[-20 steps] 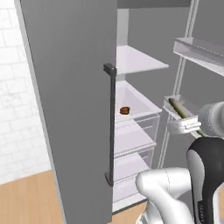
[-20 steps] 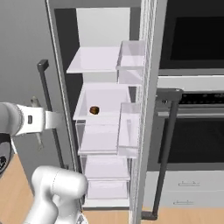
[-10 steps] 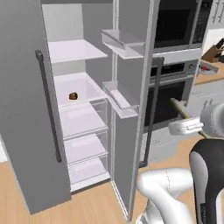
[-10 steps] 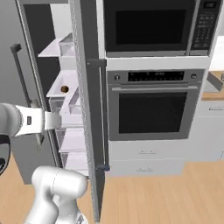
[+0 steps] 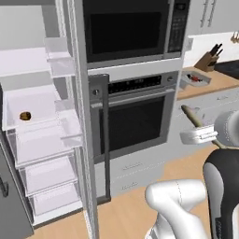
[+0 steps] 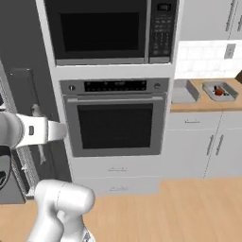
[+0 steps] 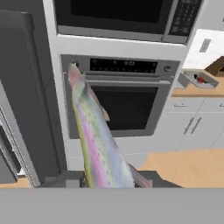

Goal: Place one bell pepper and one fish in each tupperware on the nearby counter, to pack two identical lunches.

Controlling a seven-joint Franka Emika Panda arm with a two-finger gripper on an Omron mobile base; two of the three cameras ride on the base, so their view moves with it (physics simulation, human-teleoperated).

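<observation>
A long, rainbow-tinted fish (image 7: pixel 94 135) is held in my gripper (image 7: pixel 107 179), which is shut on it, the fish's head pointing away in the hand view. Seen from the left base, the gripper (image 5: pixel 198 130) hovers in front of the light-grey lower cabinets, right of the oven, with the fish (image 5: pixel 189 115) sticking up out of it. From the right base the fish (image 6: pixel 37 111) crosses the gripper (image 6: pixel 41 133). Far to the right, the light-brown counter (image 6: pixel 208 100) carries a pale-grey tupperware (image 6: pixel 220 86) with a red bell pepper (image 6: pixel 218 91) in it, and a second tupperware (image 6: pixel 183 91) beside it.
The open fridge (image 5: pixel 39 154) stands at the left, with a small brown item (image 5: pixel 25 115) on a shelf and its door edge (image 5: pixel 81 116) jutting out. A wall oven (image 6: pixel 116 118) under a black microwave (image 6: pixel 104 30) faces me. A knife block (image 5: pixel 207 59) sits on the counter.
The whole picture has swung from the fridge interior to the oven and the counter at the right, so the camera has moved. The gripper stays shut on the fish.
</observation>
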